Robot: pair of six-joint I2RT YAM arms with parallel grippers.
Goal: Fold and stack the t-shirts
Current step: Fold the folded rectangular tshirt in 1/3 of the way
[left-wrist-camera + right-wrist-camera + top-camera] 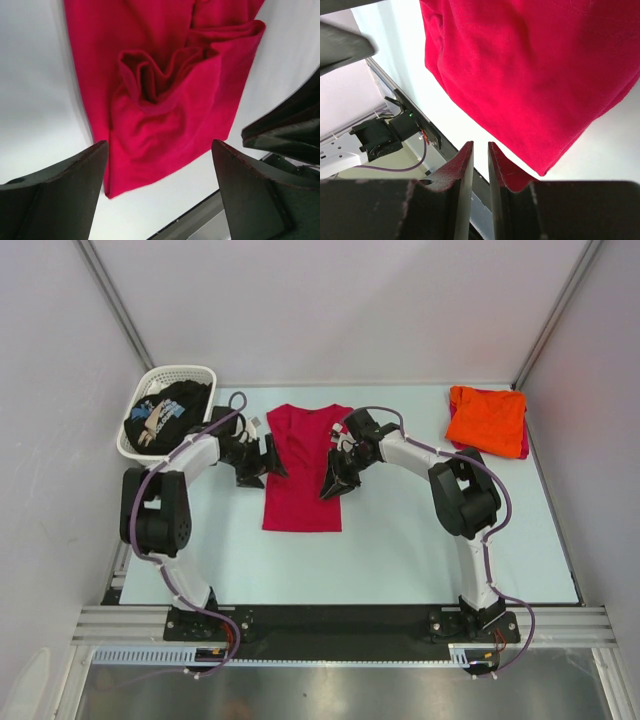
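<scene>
The plain crimson-red cotton t-shirt (303, 475) lay partly folded at mid tabletop (400, 550). The left pincer (260, 465) gaped wide beside its left edge. The right pincer (480, 145) stood narrow, a slit apart, at its right edge.

The spread t-shirt (303, 475) lies on the worktop (400, 560) between the left tool (265, 462) and right tool (335, 480); the folded t-shirt (487, 418) sits far right; the bundled t-shirt (170, 410) lies in the basket (180, 371), far left.

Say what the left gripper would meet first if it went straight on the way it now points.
Probably the crimson-red t-shirt, at its bunched folds, straight ahead of the open left gripper; depth is unclear.
</scene>
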